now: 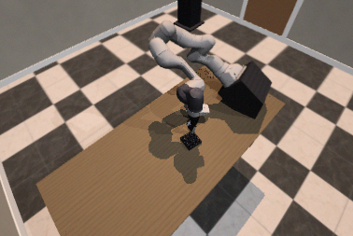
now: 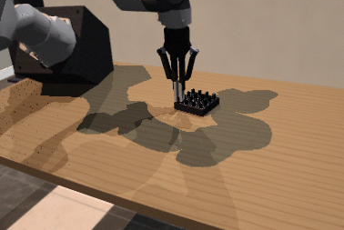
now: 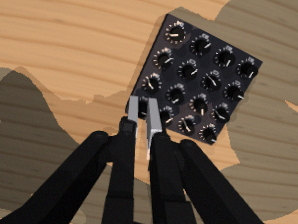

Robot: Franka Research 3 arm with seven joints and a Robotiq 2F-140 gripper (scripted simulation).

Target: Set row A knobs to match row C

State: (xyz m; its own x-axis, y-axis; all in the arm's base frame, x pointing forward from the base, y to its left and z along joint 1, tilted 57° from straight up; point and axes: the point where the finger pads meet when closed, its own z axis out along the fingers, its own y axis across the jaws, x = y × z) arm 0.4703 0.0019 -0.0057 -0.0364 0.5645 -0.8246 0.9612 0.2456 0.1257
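Observation:
The black knob box stands on the table; in the wrist view its rear row A is lowest. My gripper points down at the rear corner, its narrow fingertips either side of knob A4, apparently shut on it. The fingers hide A4's line. A3 is partly beside the right finger. A1 points lower right in that view. C4 and C3 point roughly right; C2 and C1 point lower right.
The wooden table carries the box. The arm's black pedestal stands at the table's far end. Row B and row D knobs sit close around the others. Shadows of the arm fall around the box.

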